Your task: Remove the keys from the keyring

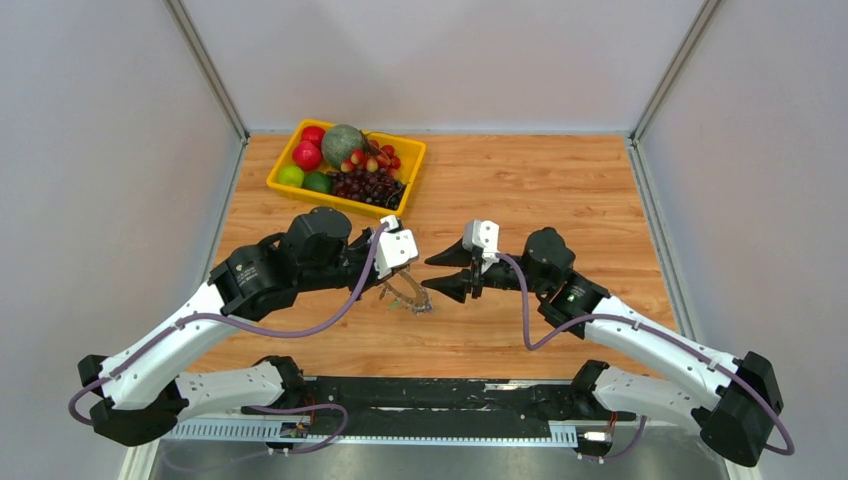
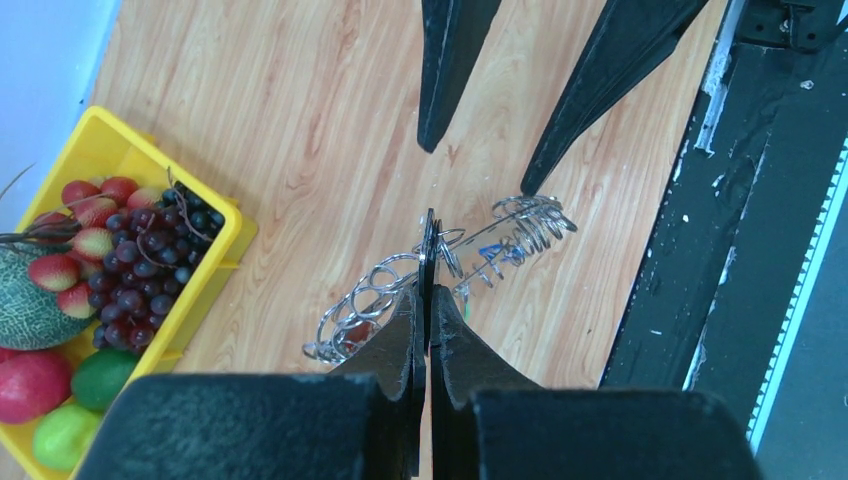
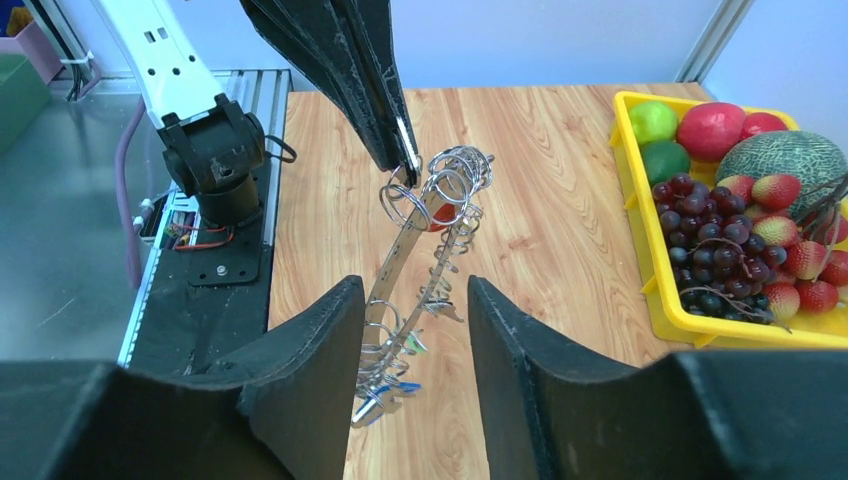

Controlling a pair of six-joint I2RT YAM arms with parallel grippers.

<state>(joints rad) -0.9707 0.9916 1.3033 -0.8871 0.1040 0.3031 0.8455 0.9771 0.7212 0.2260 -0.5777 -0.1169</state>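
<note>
The keyring (image 3: 398, 262) is a silvery metal band strung with small split rings, held up over the wooden table. The keys (image 3: 392, 388) hang from it; blue, green and red heads show. My left gripper (image 2: 428, 300) is shut on the keyring's (image 2: 520, 228) upper edge, and it comes in from the top of the right wrist view. The right gripper (image 3: 415, 290) is open, its fingertips still short of the keyring. From above, the two grippers (image 1: 392, 275) (image 1: 428, 273) meet tip to tip over the keys (image 1: 408, 297).
A yellow tray (image 1: 412, 150) of fruit (grapes, apples, limes, a melon) stands at the back left of the table. The black base rail (image 1: 440, 395) runs along the near edge. Grey walls enclose the sides.
</note>
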